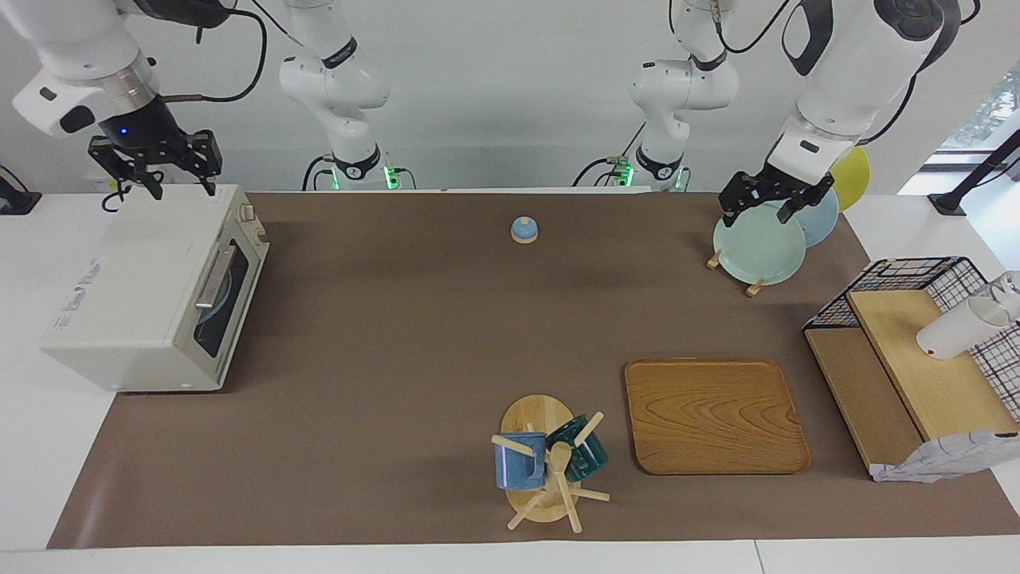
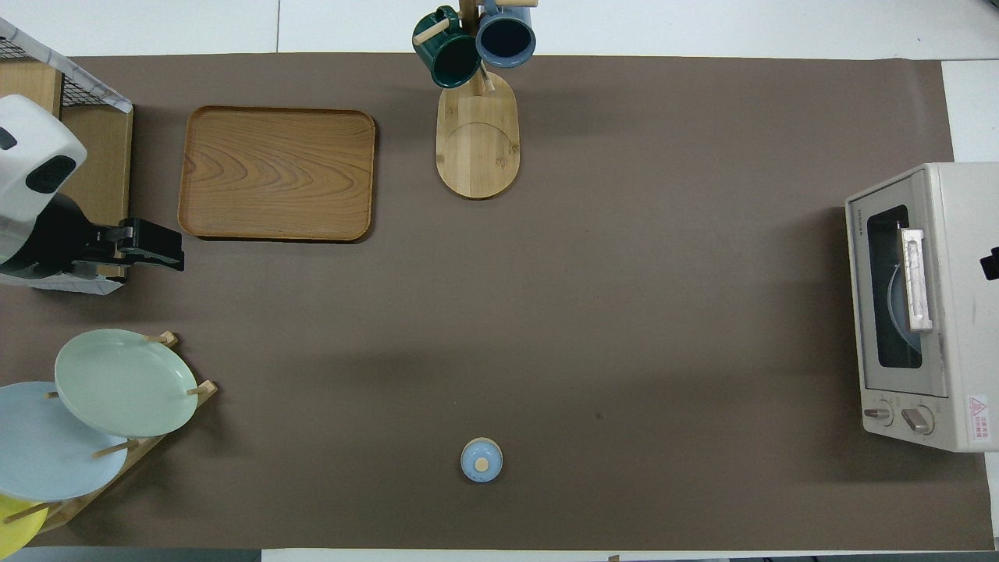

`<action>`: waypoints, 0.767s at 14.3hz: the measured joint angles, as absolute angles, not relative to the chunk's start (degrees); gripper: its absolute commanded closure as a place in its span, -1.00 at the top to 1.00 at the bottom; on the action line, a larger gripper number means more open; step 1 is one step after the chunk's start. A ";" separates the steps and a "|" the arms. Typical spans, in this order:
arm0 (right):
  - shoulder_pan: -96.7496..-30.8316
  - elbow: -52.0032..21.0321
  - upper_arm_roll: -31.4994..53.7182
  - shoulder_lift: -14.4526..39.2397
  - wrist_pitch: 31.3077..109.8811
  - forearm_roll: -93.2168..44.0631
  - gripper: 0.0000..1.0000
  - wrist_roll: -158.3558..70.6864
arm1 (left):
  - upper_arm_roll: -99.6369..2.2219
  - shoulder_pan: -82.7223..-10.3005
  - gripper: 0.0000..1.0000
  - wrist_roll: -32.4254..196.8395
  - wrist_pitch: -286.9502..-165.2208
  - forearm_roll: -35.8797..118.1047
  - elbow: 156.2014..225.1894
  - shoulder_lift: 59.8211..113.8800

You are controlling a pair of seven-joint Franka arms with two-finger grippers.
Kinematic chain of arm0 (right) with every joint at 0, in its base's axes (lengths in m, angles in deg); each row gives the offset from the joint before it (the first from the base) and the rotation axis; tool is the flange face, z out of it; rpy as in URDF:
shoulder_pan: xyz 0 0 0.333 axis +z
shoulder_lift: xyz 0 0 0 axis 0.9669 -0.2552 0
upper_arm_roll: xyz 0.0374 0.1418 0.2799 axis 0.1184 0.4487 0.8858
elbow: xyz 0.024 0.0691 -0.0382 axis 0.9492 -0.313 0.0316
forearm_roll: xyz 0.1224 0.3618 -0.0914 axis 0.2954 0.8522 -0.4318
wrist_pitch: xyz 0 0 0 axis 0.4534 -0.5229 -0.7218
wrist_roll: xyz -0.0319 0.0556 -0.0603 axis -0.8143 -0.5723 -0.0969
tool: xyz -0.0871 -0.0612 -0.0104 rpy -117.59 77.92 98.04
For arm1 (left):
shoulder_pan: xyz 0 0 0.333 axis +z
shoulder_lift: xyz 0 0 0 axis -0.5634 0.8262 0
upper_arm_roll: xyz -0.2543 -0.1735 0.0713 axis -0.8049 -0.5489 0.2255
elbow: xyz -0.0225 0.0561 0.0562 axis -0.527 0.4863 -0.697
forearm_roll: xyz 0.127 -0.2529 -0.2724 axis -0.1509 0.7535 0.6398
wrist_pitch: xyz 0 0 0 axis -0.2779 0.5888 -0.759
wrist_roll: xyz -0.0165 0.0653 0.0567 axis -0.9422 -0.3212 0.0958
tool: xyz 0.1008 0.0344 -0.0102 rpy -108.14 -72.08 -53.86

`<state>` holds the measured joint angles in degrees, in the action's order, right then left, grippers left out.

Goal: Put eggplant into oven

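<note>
The cream-white oven (image 1: 135, 295) stands at the right arm's end of the table, with its glass door shut; it also shows in the overhead view (image 2: 936, 304). A pale blue plate (image 1: 215, 293) shows through the window. The eggplant is hidden or out of view. My right gripper (image 1: 153, 177) is open and empty, up in the air over the oven's top; only its edge (image 2: 991, 264) shows in the overhead view. My left gripper (image 1: 769, 206) is open and empty over the plate rack and waits; it also shows in the overhead view (image 2: 156, 246).
A plate rack (image 1: 757, 243) with green, blue and yellow plates stands near the left arm. A wooden tray (image 1: 713, 414), a mug tree (image 1: 546, 466), a wire shelf (image 1: 916, 359) with a white cup and a small blue lid (image 1: 523, 229) are on the brown mat.
</note>
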<state>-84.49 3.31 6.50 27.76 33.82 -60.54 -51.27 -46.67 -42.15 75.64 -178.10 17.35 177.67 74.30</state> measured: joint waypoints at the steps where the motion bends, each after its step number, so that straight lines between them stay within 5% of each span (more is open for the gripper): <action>1: -84.11 3.62 6.58 27.21 33.55 -60.37 1.00 -49.35 | -46.67 -42.15 1.00 75.64 -178.10 17.35 177.67 74.30; 11: -69.44 2.47 -4.88 25.81 33.74 -58.59 1.00 -43.77 | -46.67 -42.15 1.00 75.64 -178.10 17.35 177.67 74.30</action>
<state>-69.44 2.47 -4.88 25.81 33.74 -58.59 -43.77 -46.67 -42.15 75.64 -178.10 17.35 177.67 74.30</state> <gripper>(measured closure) 0.000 0.000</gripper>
